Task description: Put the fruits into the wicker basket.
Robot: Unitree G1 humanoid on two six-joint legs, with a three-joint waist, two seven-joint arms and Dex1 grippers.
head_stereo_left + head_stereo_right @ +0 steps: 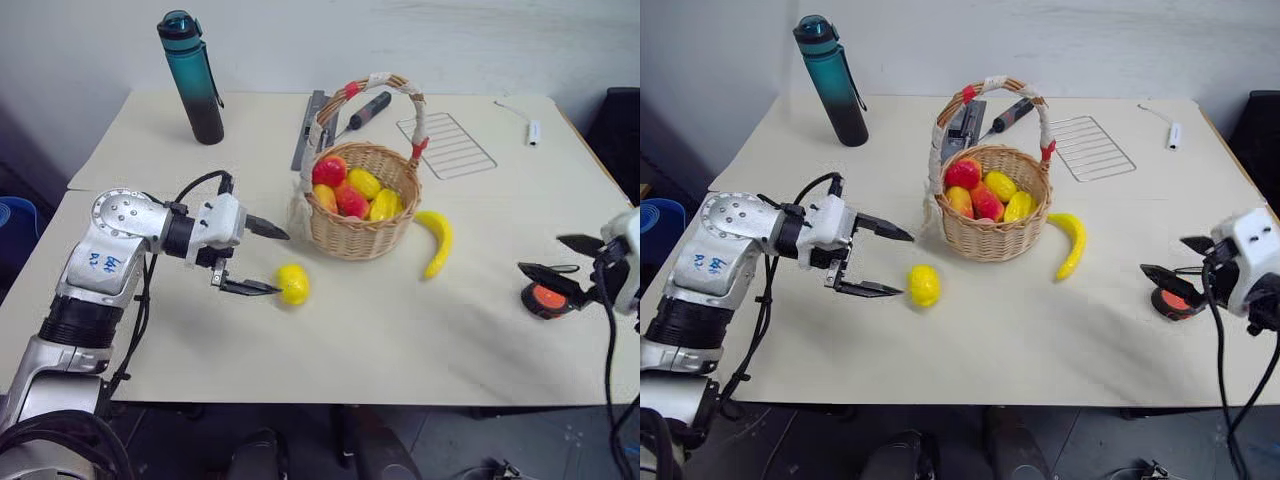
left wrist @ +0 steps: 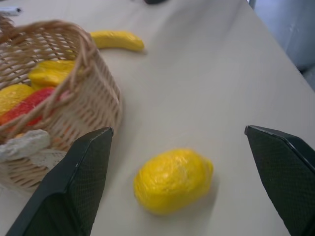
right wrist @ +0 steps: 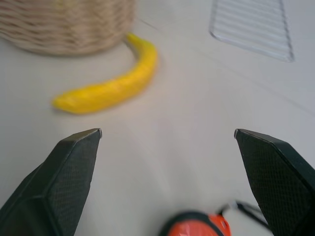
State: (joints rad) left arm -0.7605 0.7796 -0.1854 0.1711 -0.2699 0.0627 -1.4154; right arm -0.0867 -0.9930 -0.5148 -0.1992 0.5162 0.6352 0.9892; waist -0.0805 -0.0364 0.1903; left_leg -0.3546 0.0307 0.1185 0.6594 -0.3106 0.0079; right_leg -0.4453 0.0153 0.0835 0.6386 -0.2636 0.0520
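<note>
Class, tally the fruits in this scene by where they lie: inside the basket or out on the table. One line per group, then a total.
In the basket: 5 (2 red, 3 yellow)
On the table: 2 (lemon, banana)
Total: 7 fruits

Glossy plastic-looking lemon (image 2: 172,180), woven wicker basket (image 1: 362,236), seemingly matt table (image 1: 400,330)

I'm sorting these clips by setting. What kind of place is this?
Probably a lab or workshop bench, not a home kitchen: a plain table against a bare wall, with toy-like fruits in a basket beside a tape measure, a wire grid and a water bottle.
</note>
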